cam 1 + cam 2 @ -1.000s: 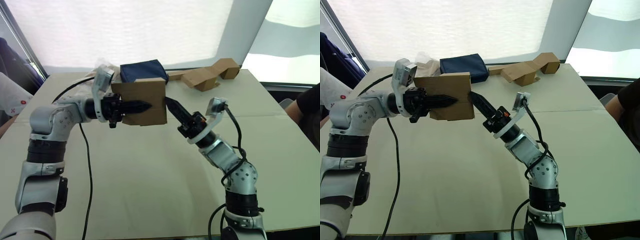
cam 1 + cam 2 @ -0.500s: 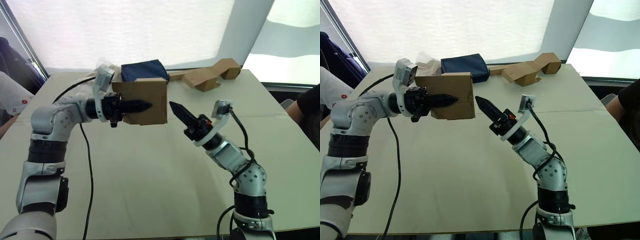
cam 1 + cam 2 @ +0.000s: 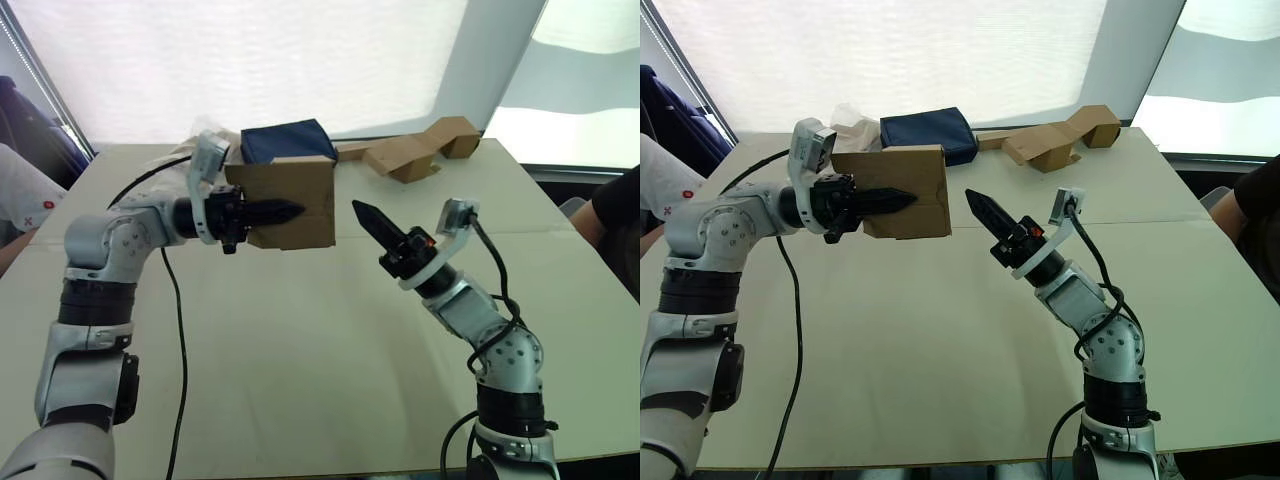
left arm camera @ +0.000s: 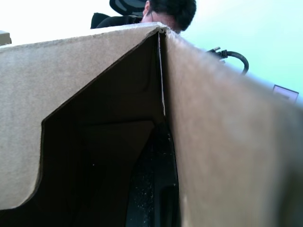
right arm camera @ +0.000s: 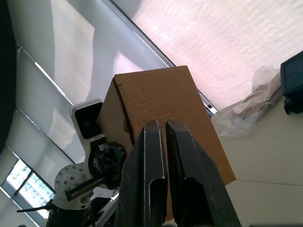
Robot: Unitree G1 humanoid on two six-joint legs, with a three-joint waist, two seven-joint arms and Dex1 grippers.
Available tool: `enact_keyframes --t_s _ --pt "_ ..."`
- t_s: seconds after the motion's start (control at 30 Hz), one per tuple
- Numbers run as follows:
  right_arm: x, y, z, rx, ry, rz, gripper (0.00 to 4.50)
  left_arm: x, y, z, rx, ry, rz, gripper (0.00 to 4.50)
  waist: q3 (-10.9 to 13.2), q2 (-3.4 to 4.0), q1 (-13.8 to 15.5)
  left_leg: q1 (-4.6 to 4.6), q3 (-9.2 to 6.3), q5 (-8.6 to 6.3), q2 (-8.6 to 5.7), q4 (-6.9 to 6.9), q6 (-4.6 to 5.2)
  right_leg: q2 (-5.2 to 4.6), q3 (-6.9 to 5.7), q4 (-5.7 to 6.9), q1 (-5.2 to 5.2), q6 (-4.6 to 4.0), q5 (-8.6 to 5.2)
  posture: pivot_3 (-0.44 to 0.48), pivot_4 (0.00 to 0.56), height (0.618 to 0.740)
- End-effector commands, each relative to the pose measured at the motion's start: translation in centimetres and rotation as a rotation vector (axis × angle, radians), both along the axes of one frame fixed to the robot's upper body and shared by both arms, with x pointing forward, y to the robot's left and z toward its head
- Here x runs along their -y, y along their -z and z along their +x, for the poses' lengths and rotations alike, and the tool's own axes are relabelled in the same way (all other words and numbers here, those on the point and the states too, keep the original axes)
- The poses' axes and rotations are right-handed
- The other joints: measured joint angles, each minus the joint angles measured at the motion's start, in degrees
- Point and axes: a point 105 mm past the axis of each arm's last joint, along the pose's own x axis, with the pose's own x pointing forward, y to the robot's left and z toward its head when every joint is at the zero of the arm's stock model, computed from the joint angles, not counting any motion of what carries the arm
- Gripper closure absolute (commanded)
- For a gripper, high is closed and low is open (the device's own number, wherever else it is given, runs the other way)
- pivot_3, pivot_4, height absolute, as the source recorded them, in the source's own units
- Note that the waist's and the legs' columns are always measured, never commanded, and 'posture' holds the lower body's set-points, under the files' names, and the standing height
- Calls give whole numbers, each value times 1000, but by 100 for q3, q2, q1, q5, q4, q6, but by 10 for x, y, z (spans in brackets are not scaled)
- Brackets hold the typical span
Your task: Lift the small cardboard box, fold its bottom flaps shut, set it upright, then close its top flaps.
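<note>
The small cardboard box is held in the air above the far left part of the table, its brown side facing me. My left gripper is shut on the box's near wall, with one black finger lying across the outside face. The left wrist view looks along that wall edge into the dark inside of the box. To the right, my right gripper is shut and empty, pointing at the box's right side with a small gap between them. The right wrist view shows its closed fingers with the box beyond.
A dark navy pouch lies behind the box, with crumpled clear plastic beside it. A long folded cardboard piece rests at the far right of the table. People sit at the left edge and right edge.
My right gripper has drawn back to the right, away from the box's right side. The left gripper still holds the box in about the same place.
</note>
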Motion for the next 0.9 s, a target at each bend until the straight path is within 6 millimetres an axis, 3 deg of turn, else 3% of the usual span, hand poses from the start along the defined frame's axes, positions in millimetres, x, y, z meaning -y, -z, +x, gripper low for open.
enact_keyframes --t_s 0.03,0.27,0.43,0.53,0.6,0.67,0.8,0.9 --pt "-13 -3 -8 65 -31 -75 4452 -2 -15 -3 52 3 -23 4500 0 0 -1 0 0 0 0 0 0 0 0 0 0 0 0 0 150 740" --pt "-29 -1 -16 99 -81 -132 4452 0 -10 -2 41 -1 -21 4500 0 0 4 0 0 0 -1 0 0 2 0 0 0 0 0 0 150 740" --pt "-29 2 -14 98 -60 -153 4452 1 -7 -4 26 -3 -24 4500 0 0 4 0 0 0 -1 0 0 1 0 0 0 0 0 0 150 740" --pt "-12 5 -12 93 -7 -178 4452 0 -5 -2 15 -17 -4 4500 0 0 5 0 0 0 -1 0 0 0 0 0 0 0 0 0 150 740" --pt "6 9 -11 88 45 -228 4452 -2 -6 10 78 -95 47 4500 0 0 19 0 0 0 -1 0 0 0 0 -1 0 0 0 0 150 740" --pt "23 16 -13 95 89 -324 4452 -1 -1 19 68 -122 151 4500 0 -1 56 -3 -1 0 -7 1 0 -1 -2 -3 1 0 0 0 150 740" --pt "53 30 -17 131 157 -598 4452 -2 17 20 113 -17 486 4500 1 -2 39 -7 1 -2 -23 -1 3 2 0 -14 2 1 0 0 150 740" --pt "64 40 -24 156 158 -770 4452 1 18 24 159 31 631 4500 1 -2 36 -7 0 -2 -35 -3 5 11 0 -16 1 1 -2 0 150 740"
